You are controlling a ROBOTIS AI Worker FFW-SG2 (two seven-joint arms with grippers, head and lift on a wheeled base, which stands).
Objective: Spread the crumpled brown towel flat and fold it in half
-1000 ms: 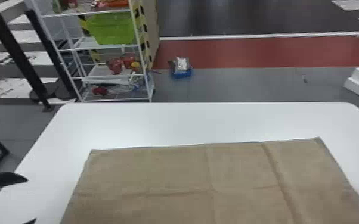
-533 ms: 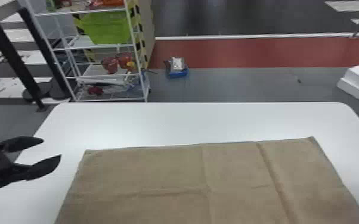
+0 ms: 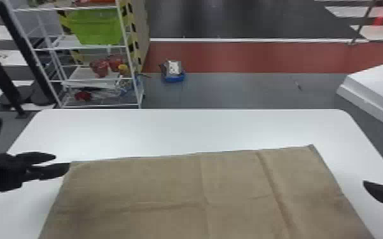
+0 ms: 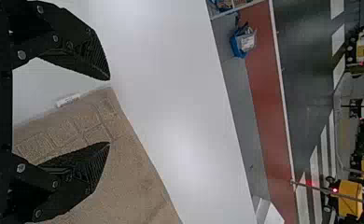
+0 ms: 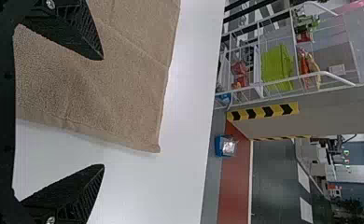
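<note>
The brown towel [image 3: 181, 194] lies spread on the white table, with a few creases across it. At its far left corner is my left gripper [image 3: 62, 163], fingers parted. In the left wrist view the left gripper [image 4: 109, 111] stands open, the towel [image 4: 129, 177] and its corner between and below its fingertips. My right gripper [image 3: 375, 176] is off the towel's right side, over the table. In the right wrist view the right gripper [image 5: 103, 112] is open, one finger over the towel [image 5: 124, 93], the other over bare table, with nothing gripped.
The white table [image 3: 184, 130] extends beyond the towel's far edge. Past it stand a wire shelf [image 3: 130, 63] with a green bin [image 3: 100, 27], and a small blue item [image 3: 172, 71] on the floor. A white block [image 3: 372, 92] is at the right.
My left gripper has come in from the left to the towel's far left corner. The right gripper has entered at the right edge. The towel itself looks unmoved on the table.
</note>
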